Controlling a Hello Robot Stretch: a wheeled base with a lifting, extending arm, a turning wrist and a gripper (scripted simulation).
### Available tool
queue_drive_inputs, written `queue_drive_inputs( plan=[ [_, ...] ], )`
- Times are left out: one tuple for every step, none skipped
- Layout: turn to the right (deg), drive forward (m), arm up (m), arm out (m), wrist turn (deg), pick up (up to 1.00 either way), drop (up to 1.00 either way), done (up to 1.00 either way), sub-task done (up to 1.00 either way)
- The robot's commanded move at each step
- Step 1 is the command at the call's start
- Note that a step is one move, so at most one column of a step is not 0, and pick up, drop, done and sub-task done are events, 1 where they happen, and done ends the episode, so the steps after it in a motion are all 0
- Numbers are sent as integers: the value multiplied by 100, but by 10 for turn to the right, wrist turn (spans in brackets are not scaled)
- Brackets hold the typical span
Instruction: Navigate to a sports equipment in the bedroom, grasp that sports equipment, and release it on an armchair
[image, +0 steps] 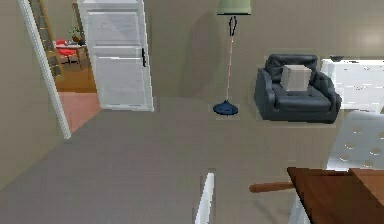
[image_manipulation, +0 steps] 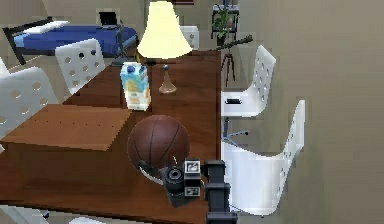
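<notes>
A brown basketball (image_manipulation: 160, 148) shows at the near end of a wooden table (image_manipulation: 190, 100) in the arm side view. The gripper (image_manipulation: 163, 176) sits right at the ball's lower edge, beside the two white marker squares on the dark arm. The ball is seen against the tabletop, so I cannot tell whether the gripper holds it. In the forward view a dark blue armchair (image: 296, 92) stands by the far wall at the right, with a pale grey box (image: 298, 76) on its seat.
On the table stand a cream-shaded lamp (image_manipulation: 163, 35), a carton (image_manipulation: 134, 86) and a brown box (image_manipulation: 70, 135). White chairs (image_manipulation: 265, 170) ring it. A blue bed (image_manipulation: 70, 38) lies beyond. A floor lamp (image: 232, 60) and a white door (image: 117, 55) flank open grey floor.
</notes>
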Motion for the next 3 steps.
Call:
queue_drive_inputs(
  plan=[
    [0,0,10,0,0,0,0,0,0],
    [0,0,10,0,0,0,0,0,0],
    [0,0,0,0,-450,0,0,0,0]
  ],
)
